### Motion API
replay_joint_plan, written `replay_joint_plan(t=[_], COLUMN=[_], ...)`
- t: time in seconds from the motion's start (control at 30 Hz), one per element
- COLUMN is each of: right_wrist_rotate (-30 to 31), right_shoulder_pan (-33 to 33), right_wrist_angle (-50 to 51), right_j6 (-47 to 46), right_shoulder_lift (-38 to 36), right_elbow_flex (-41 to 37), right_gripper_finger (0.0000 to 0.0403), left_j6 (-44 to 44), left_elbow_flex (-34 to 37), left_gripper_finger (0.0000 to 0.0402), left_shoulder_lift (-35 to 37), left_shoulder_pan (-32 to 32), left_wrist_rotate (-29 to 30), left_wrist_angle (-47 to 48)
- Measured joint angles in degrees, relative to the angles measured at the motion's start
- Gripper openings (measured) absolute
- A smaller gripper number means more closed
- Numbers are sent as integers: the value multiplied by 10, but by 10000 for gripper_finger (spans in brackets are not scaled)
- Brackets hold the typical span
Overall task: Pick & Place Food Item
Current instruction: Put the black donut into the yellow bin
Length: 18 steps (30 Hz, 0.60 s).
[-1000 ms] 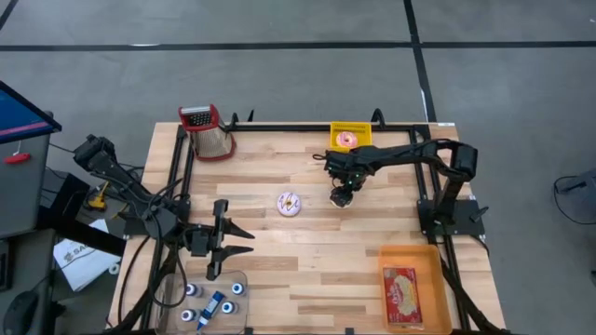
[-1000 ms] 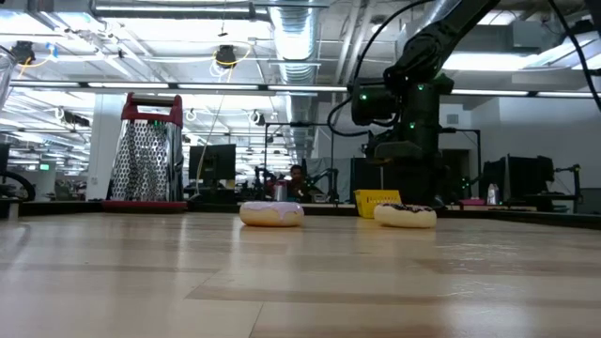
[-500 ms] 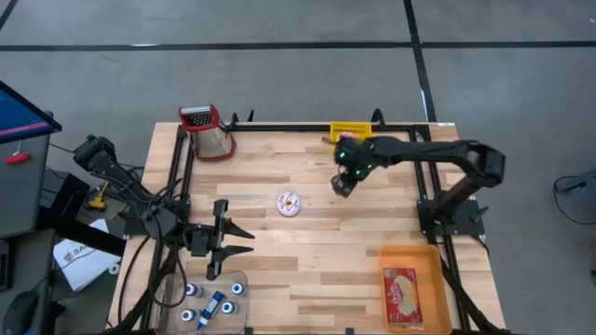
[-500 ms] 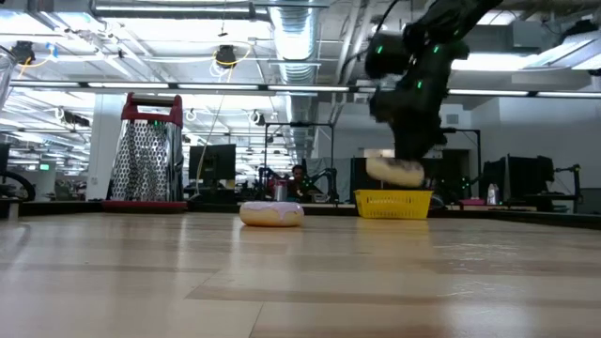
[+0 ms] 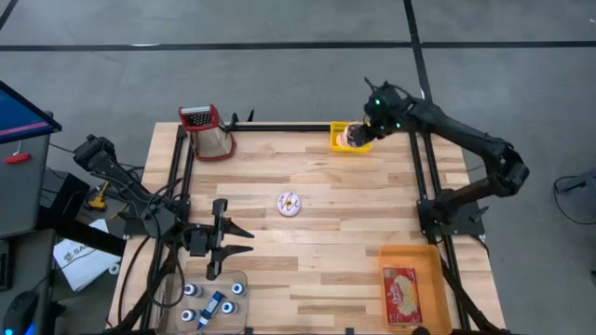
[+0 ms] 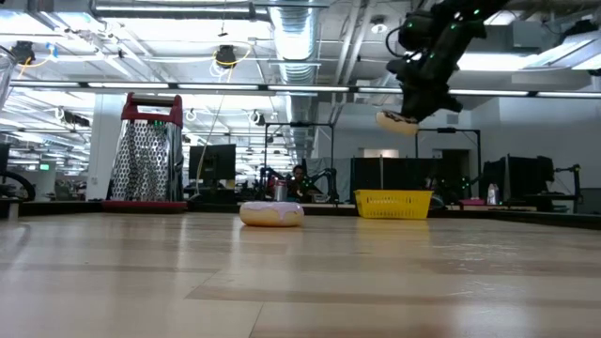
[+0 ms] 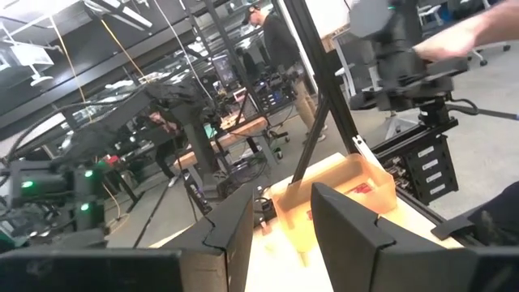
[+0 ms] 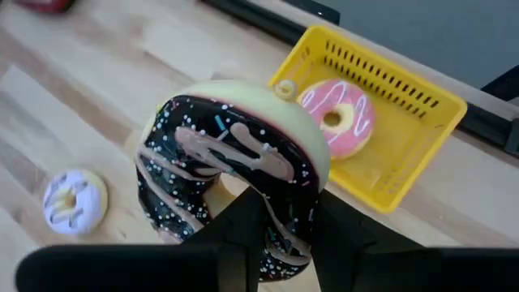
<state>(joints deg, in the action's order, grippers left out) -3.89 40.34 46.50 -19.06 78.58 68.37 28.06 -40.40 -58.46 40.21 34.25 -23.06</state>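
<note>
Lifted off the table since the earlier frames, the chocolate donut (image 8: 231,174) is now carried high by the right gripper (image 5: 358,136) — fingers clenched on it, frosting and sprinkles showing in the wrist view. The step in hand is judged to be the carry, with release still to come: the gripper is seen above the yellow basket (image 5: 337,143) at the table's far edge, the basket just below and ahead of it. Next, lowering over the basket and opening is called for, with care not to drop it on the rim.

Left to right: the left gripper (image 5: 219,240) waits, nothing held, well apart; the white donut (image 5: 290,204) lies on the table, left of and below the right gripper; the yellow basket holds a pink donut (image 8: 339,118); an orange tray (image 5: 415,253) holds a packet.
</note>
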Motion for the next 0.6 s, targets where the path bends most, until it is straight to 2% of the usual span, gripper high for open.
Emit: replay_joint_plan(t=[0.2, 0.33, 0.6], right_wrist_rotate=[-54, -82, -83], right_shoulder_pan=[57, 84, 132], right_wrist_angle=[4, 50, 133], right_j6=[0, -3, 10], right_shoulder_lift=[80, 141, 227], right_elbow_flex=[67, 116, 184], right_gripper_finger=[77, 77, 77], left_j6=[6, 6, 6], left_elbow_flex=[0, 0, 0], left_gripper_finger=[120, 120, 120], left_shoulder_lift=[0, 0, 0], left_shoulder_pan=[0, 0, 0], left_wrist_rotate=[0, 0, 0], left_wrist_angle=[1, 1, 2])
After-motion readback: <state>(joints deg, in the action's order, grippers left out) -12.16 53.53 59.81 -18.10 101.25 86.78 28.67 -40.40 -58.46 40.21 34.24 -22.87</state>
